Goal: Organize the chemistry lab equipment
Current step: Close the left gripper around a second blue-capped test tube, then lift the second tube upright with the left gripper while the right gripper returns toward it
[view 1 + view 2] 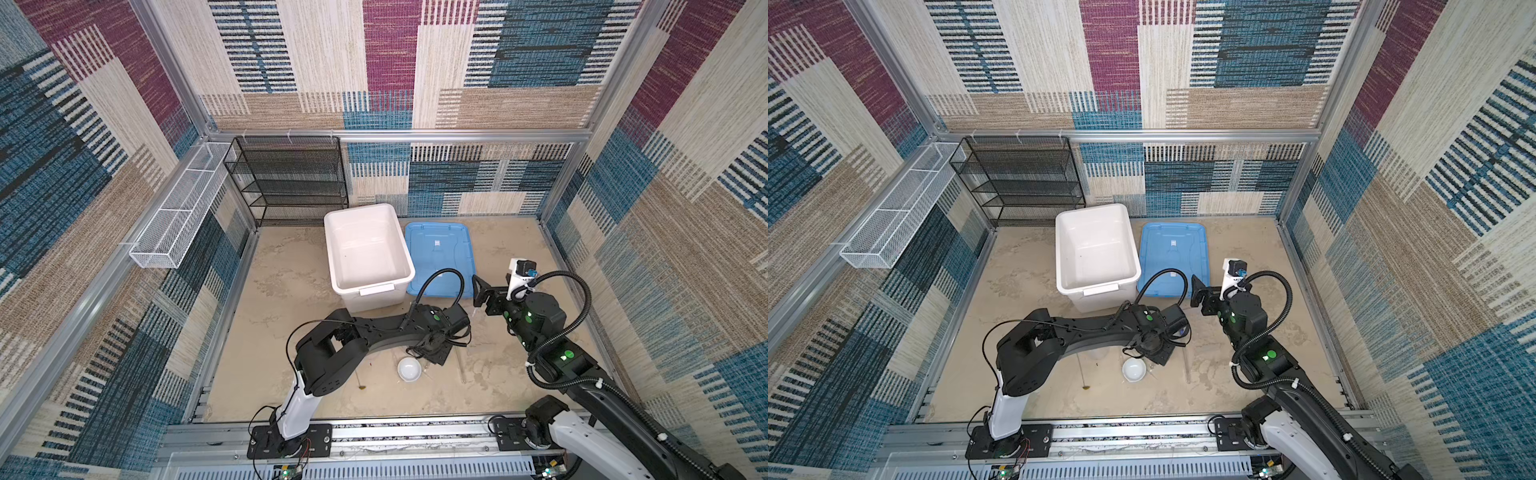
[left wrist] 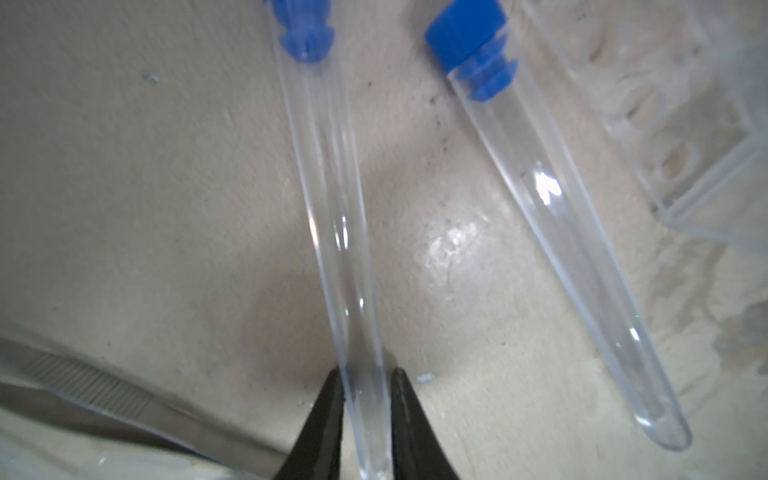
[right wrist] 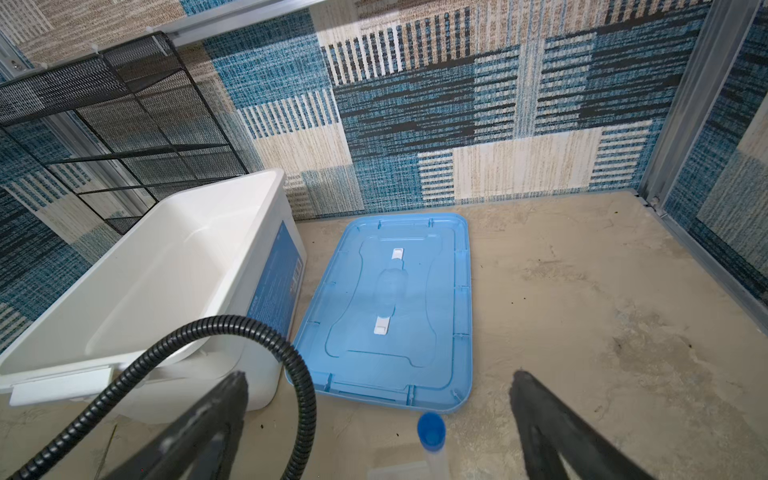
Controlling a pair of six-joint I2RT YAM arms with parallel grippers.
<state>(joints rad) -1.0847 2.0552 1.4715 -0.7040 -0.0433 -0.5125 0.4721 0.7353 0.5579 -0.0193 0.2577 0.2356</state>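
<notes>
At front centre of the beige tabletop (image 1: 291, 291), the left gripper (image 2: 368, 415) is closing around a clear blue-capped test tube (image 2: 328, 187) — a second tube (image 2: 540, 199) lies beside it, apart. The right gripper (image 3: 379, 374) hangs wide open, empty, near the light-blue plastic lid (image 3: 395, 291) — at its front edge.

shelf (image 1: 286, 178) behind box (image 1: 374, 302) | lid (image 1: 440, 257) just right of box — dish (image 1: 409, 369) before box

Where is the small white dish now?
In both top views the small white dish sits front-centre on the table, just in front of the left arm's wrist, with the brown-tipped rod to its left.
</notes>
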